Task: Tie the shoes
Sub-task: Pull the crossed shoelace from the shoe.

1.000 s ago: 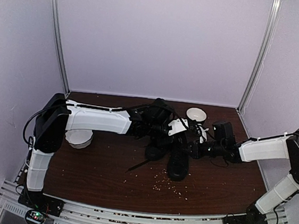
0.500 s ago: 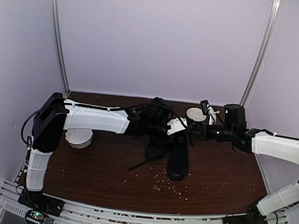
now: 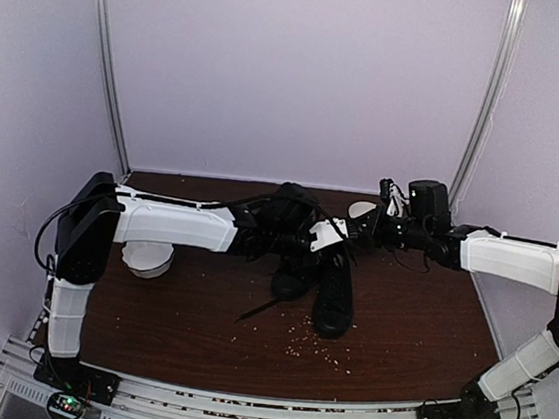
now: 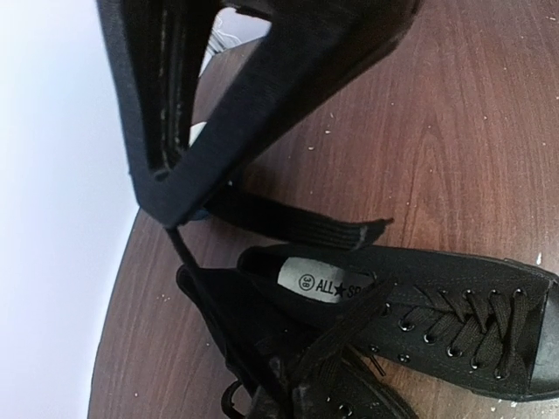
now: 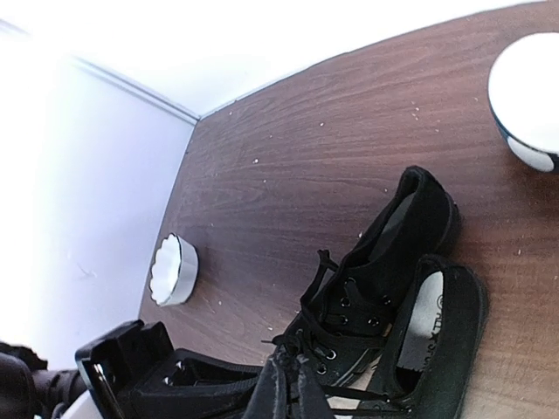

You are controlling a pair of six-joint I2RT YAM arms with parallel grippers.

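Left arm, right arm: white shells, black joints, black cables, bases at table's near edge. Left gripper, right gripper: black.

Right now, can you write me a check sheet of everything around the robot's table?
Surface: brown wooden table, dirty with crumbs.
Job's things: two black shoes side by side mid-table, laces loose, no bow seen.
Clutter: two white bowls, one at the left, one at the back; crumbs near the front.
Claws: left claw shut on a lace; right claw shut at the laces, grip unclear.
Cables: black cable looping by the left arm.
Surroundings: pale walls, metal posts.
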